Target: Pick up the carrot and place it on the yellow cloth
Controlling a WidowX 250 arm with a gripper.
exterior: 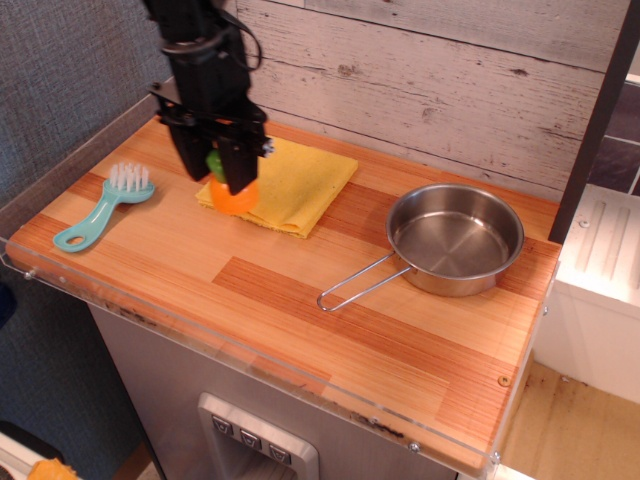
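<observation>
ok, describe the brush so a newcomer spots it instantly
Start at the wooden counter and go to its far left edge, left of the yellow cloth. The brush lies flat there. It is the only teal thing, with a looped handle and white bristles, unlike the round orange carrot.

A whitewashed plank wall (420, 70) backs the striped wooden countertop (300, 300), with grey fabric panelling (60, 80) at left.

you see: carrot (235, 196) glossy plastic | cloth (290, 182) matt yellow fabric | pan (455, 240) shiny steel | counter (300, 290) smooth striped wood | wall (420, 70) rough whitewashed planks
</observation>
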